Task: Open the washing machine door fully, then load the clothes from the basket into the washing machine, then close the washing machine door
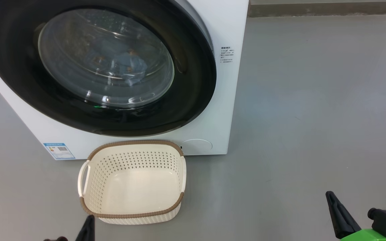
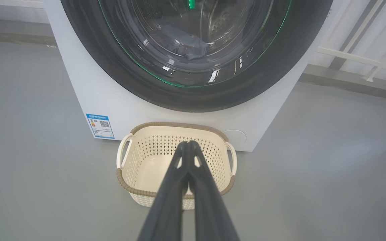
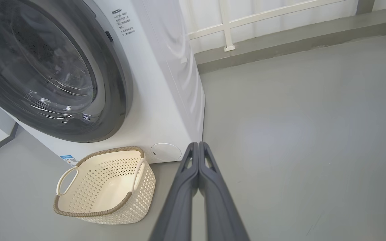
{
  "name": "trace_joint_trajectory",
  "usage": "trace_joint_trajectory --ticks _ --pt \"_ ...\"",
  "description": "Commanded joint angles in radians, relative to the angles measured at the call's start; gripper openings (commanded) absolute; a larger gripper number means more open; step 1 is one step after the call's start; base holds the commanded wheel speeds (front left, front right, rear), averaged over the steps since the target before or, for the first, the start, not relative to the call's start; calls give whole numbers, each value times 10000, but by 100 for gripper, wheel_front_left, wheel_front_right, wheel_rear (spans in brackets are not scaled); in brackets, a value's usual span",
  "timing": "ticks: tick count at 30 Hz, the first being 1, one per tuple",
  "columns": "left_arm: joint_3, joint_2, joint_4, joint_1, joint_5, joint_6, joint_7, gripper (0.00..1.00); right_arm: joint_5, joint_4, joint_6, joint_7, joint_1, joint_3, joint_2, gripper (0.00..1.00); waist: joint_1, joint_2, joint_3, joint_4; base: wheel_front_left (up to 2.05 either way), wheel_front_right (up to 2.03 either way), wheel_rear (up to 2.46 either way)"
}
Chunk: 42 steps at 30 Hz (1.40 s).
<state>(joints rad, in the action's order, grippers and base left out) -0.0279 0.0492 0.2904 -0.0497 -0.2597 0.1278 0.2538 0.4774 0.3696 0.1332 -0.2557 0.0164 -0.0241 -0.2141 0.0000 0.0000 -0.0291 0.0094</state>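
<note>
The washing machine [image 1: 228, 83] stands on the floor with its round black door [image 1: 193, 100] shut against the front. Through the glass porthole I see the light blue clothes [image 1: 131, 65] lying in the drum; they also show behind the glass in the left wrist view [image 2: 183, 42]. The cream basket [image 1: 131, 182] sits empty on the floor just below the door. My left gripper [image 2: 188, 144] is shut, empty, held back from the basket's near rim. My right gripper [image 3: 198, 144] is shut, empty, off to the right of the machine.
Grey floor [image 1: 313, 117] spreads to the right of the machine. A blue label sticker [image 1: 59, 150] marks the machine's lower left front. A low kerb and white railing [image 3: 226, 23] run along the far side behind the machine.
</note>
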Motion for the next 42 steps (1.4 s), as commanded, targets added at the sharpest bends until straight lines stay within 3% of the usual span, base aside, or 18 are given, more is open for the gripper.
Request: trace_joint_trajectory --ticks 1,7,12,42 --pt "20 44 -79 28 -127 0 -33 0 106 -96 0 35 11 21 -40 0 0 0 1 -1 0 0 0" --pt "87 42 -112 88 -781 2 -211 0 654 -166 -1 215 40 88 42 0 23 0 39 -5 0 0 0" --pt "142 41 -117 157 -1320 3 -356 0 1106 -203 -2 360 83 141 110 0 1 0 28 -9 0 0 0" --pt "485 34 -200 541 -4544 10 -1239 0 3810 -476 -8 1245 310 472 515 0 0 0 88 -32 0 0 0"
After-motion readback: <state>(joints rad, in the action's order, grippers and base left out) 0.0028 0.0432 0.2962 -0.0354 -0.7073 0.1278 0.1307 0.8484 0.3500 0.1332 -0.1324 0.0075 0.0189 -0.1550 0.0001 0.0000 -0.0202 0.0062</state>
